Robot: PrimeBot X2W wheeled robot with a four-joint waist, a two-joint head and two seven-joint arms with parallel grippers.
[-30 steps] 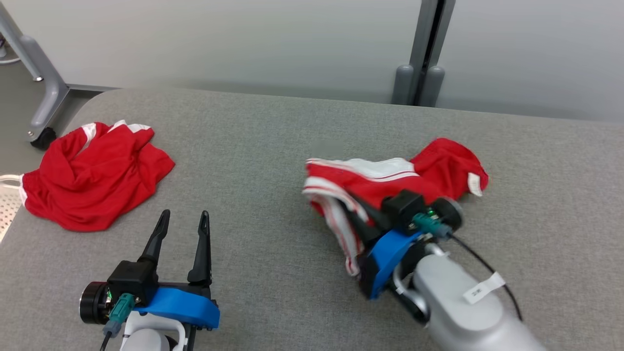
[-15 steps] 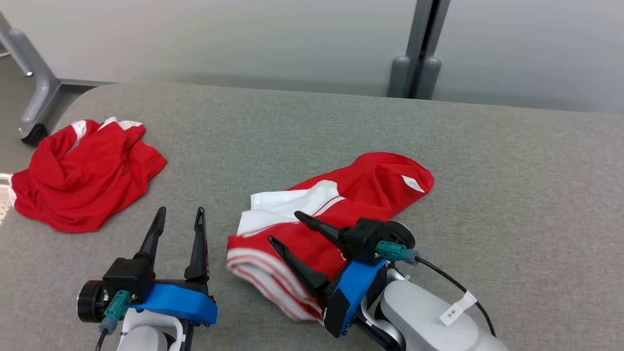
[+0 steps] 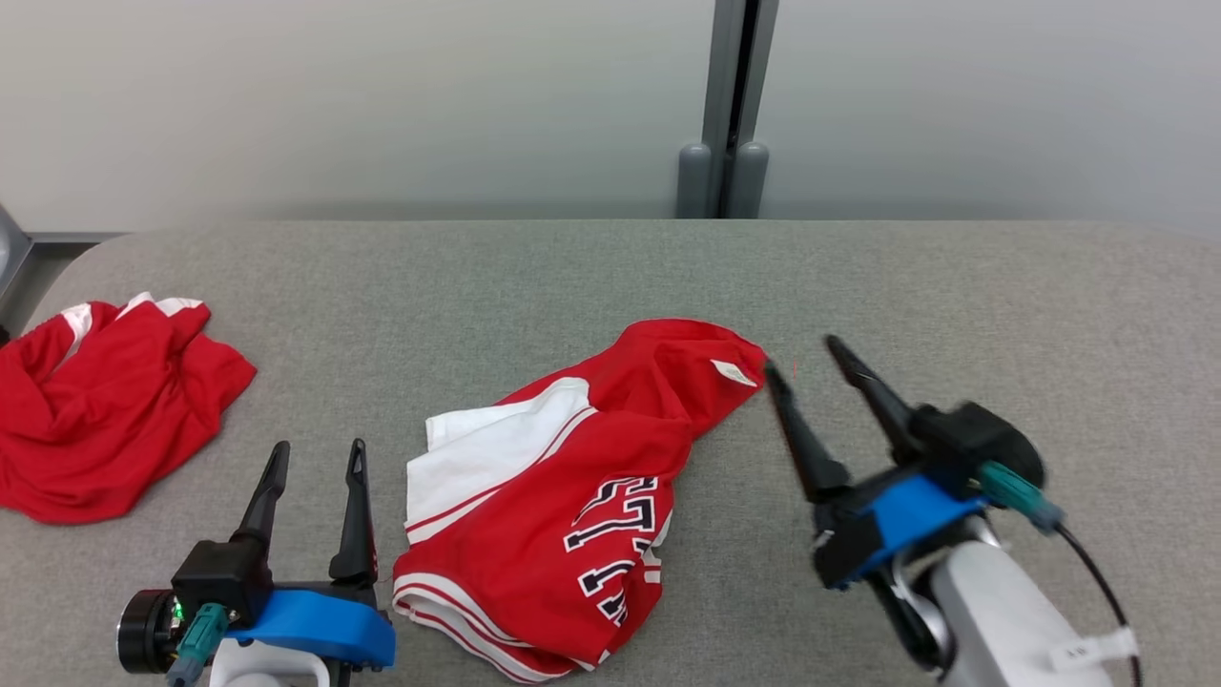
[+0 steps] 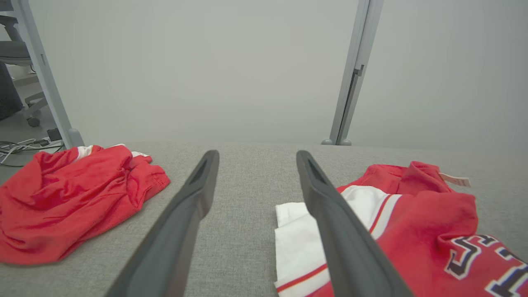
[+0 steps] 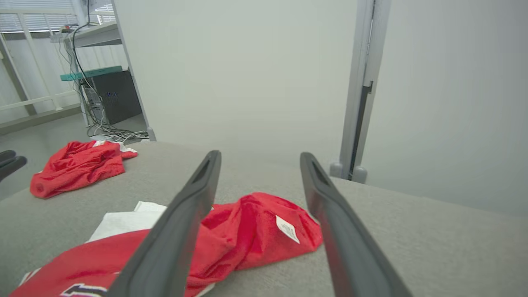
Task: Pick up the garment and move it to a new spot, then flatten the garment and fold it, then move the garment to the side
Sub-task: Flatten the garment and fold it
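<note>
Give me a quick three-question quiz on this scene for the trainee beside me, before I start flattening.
1. True or false: the right gripper is open and holds nothing.
2. Where does the plain red garment lie?
A. On top of the lettered jersey
B. Apart from the jersey, toward the left end of the table
C. Hanging off the table's far edge
3. Missing word: in the head view, the lettered jersey lies ___ the left gripper and the right gripper.

Key: 1 true; 2 B; 3 between.
</note>
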